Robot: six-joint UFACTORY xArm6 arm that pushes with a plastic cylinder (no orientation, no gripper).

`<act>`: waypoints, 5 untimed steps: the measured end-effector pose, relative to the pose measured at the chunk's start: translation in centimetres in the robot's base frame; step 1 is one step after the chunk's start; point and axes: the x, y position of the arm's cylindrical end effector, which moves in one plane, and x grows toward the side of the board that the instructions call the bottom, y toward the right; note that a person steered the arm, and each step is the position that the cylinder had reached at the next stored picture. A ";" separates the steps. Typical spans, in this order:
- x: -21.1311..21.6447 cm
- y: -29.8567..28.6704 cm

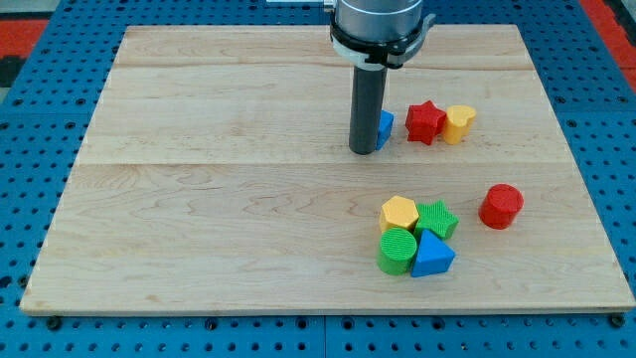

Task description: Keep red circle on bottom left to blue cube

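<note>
Camera view: my tip (364,151) hides blue cube (385,126) (red star (424,121) beside).

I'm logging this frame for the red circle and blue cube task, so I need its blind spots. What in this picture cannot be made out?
Camera view only:
- Blue cube: mostly hidden behind the rod; only a sliver shows, so its shape is unconfirmed.
- My tip: whether it touches the blue cube is unclear.
- Arm above the rod: cut off by the view's top edge.
- Green cylinder and blue triangle: their cluster with the yellow hexagon and green star hides contact edges.
</note>
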 end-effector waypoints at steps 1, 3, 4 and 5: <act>0.5 -1.8; 3.5 9.8; 3.7 19.4; 8.7 21.7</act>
